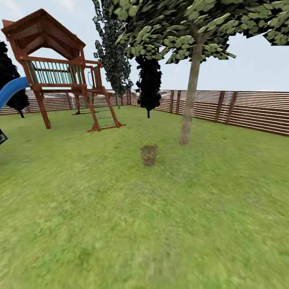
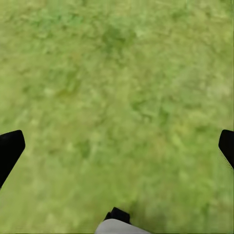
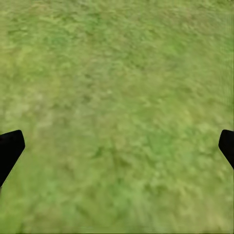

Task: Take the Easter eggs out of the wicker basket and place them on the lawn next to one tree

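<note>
The lawn (image 1: 120,224) spreads wide, with the tree (image 1: 190,96) and a play tower (image 1: 52,68) far ahead. The basket (image 1: 149,155) stands near the trunk, well away from both end effectors. Left end effector (image 2: 117,146) and right end effector (image 3: 117,146) hang over bare grass, fingers spread apart.

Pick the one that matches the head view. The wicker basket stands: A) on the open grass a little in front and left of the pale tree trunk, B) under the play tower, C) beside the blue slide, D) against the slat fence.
A: the wicker basket stands on open lawn, nearer the camera and left of the tree trunk's foot, well apart from the play tower and the fence.
</note>
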